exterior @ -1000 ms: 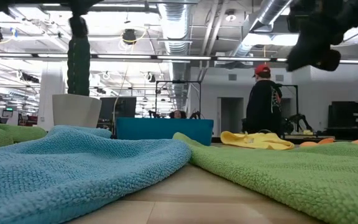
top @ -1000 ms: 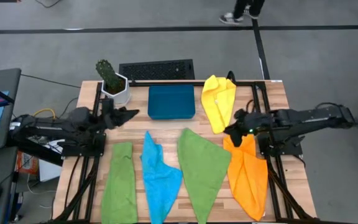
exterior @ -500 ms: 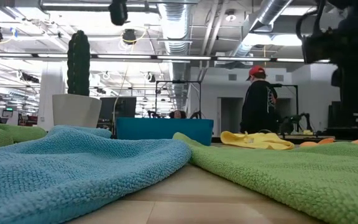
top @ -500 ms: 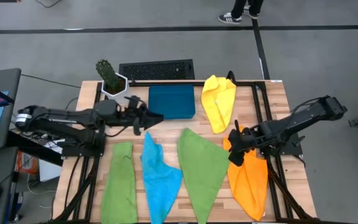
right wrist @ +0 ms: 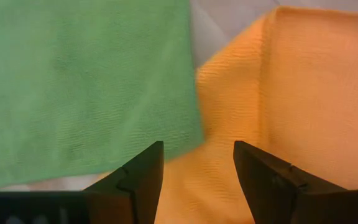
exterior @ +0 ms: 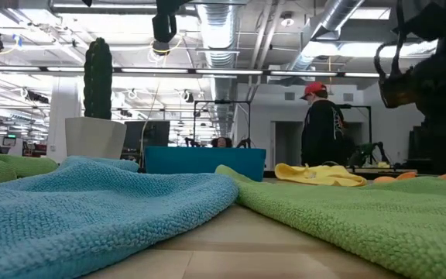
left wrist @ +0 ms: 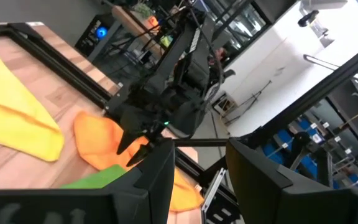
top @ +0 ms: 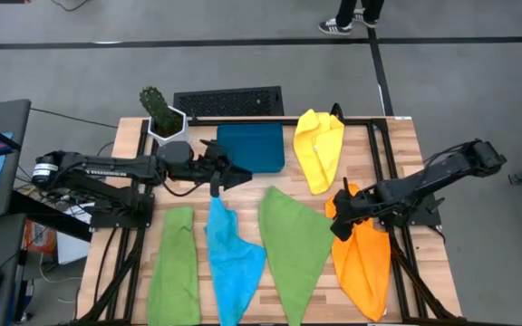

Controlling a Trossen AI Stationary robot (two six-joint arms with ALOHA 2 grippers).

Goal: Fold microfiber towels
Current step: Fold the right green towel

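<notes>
While overhead hides it, the right wrist view shows the right end effector (right wrist: 197, 171) spread, empty, over the orange towel (right wrist: 303, 93).

My overhead camera looks straight down on the whole worktop (top: 397, 145). My low one sits at cloth level, facing the room. My right wrist camera hangs close above the orange towel (right wrist: 303, 81), which my left wrist camera also catches.
</notes>
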